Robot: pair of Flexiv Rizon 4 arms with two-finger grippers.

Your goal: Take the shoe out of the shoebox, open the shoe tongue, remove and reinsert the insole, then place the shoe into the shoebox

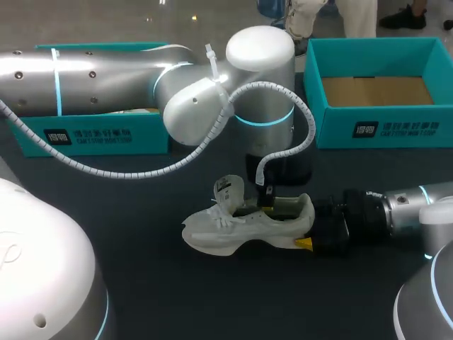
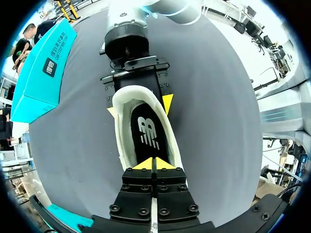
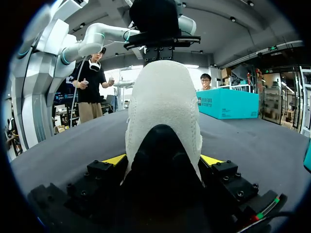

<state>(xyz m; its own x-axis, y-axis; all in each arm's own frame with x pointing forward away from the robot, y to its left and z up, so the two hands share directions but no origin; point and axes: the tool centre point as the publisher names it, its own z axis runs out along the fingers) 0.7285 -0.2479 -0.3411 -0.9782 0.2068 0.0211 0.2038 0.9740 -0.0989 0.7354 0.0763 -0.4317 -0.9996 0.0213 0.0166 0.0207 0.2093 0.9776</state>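
Shoe of white knit (image 1: 244, 228), out, not reboxed.
We are squeezing its heel with right gripper (image 3: 164, 159); left gripper (image 2: 154, 164) closed over black insole (image 2: 148, 136).

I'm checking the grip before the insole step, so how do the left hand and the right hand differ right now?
The left hand points down from above into the shoe's opening; the right hand lies level with the table at the heel. The left hand's fingers are together over the insole; the right hand's fingers stand apart, clamping the heel from both sides. Both are at the same shoe.
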